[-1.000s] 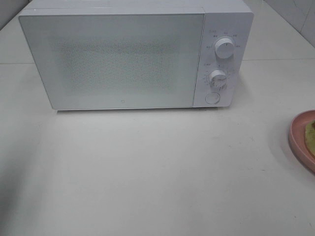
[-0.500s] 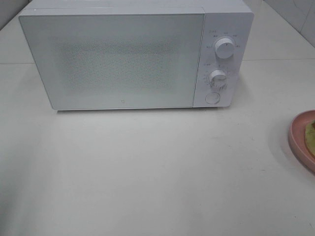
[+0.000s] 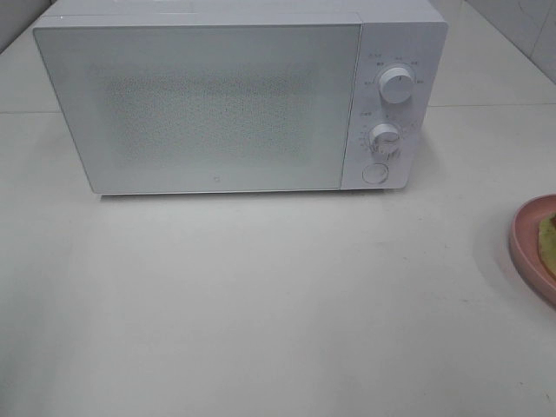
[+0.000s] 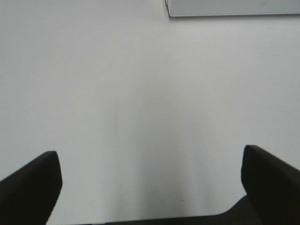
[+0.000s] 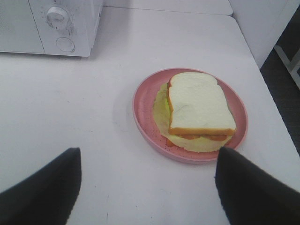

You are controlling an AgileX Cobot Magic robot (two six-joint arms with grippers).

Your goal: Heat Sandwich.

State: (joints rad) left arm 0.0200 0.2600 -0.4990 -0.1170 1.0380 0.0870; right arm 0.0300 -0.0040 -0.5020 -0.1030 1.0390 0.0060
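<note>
Two claws sit wide open and empty: the left gripper (image 4: 150, 187) over bare white tabletop (image 3: 261, 304), the right gripper (image 5: 147, 187) just short of the round pink plate (image 5: 143, 101). On that plate lies the square white-bread sandwich (image 5: 199, 105) with tan crust and pale green filling, straight ahead of the right claw, so the right arm is plainly the nearer one. From the high camera, plate and sandwich peek in at the right edge, nearer than the white box-shaped microwave (image 3: 217, 95). Farther back and to the left, that microwave stands with its door shut; getting it open looks like the first job.
</note>
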